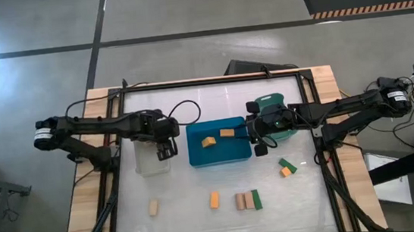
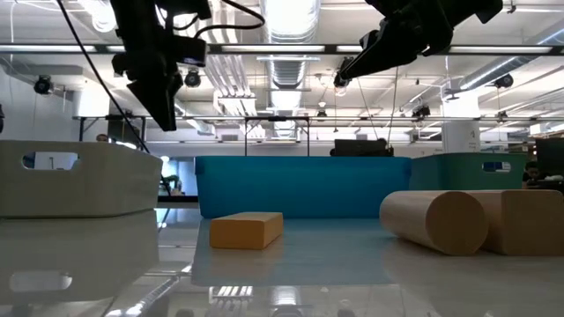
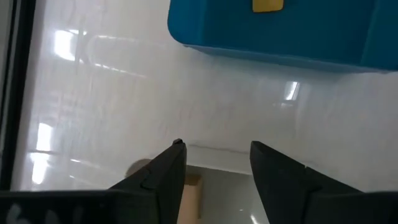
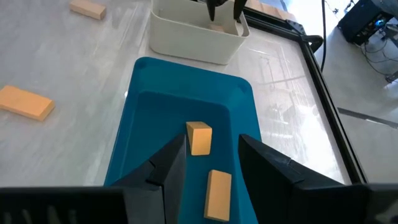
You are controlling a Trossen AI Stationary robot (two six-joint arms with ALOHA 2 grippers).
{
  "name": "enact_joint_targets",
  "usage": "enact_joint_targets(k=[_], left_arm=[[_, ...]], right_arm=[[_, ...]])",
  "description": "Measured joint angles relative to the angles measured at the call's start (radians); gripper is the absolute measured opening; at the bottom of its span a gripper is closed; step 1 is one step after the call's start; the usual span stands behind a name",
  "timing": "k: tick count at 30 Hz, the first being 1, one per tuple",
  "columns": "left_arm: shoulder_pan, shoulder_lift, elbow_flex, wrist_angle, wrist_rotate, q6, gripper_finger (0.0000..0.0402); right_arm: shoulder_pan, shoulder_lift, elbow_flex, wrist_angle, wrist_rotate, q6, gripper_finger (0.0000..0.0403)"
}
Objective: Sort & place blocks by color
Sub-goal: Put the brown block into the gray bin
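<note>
Above the blue bin (image 1: pixel 219 158) our right pincer (image 1: pixel 256 136) hangs partly open and empty over two orange blocks (image 4: pixel 199 137); loose blocks (image 1: pixel 247 200) lie nearer us. Left pincer (image 1: pixel 166 149), open, tops the clear bin (image 1: pixel 146 167).

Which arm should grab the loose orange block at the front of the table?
Probably left. The orange block lies within reach of the left gripper, open over the clear bin; the right gripper, also open, hangs at the blue bin.
</note>
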Motion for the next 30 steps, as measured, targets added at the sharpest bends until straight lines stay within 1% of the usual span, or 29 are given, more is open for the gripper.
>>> enact_joint_targets(k=[7,12,23,30], left_arm=[[-0.062,0.0,0.017,0.02,0.002,-0.098,0.0162],[-0.116,0.0,0.032,0.081,0.002,-0.185,0.0162],[-0.299,0.019,0.071,0.242,0.002,-0.481,0.0162],[-0.403,0.057,0.069,0.265,0.027,-0.754,0.0162]], right_arm=[[0.0,0.0,0.0,0.0,0.0,0.0,0.0139],[0.0,0.0,0.0,0.0,0.0,0.0,0.0139],[0.0,0.0,0.0,-0.001,0.0,0.0,0.0139],[0.0,0.0,0.0,-0.001,0.0,0.007,0.0139]])
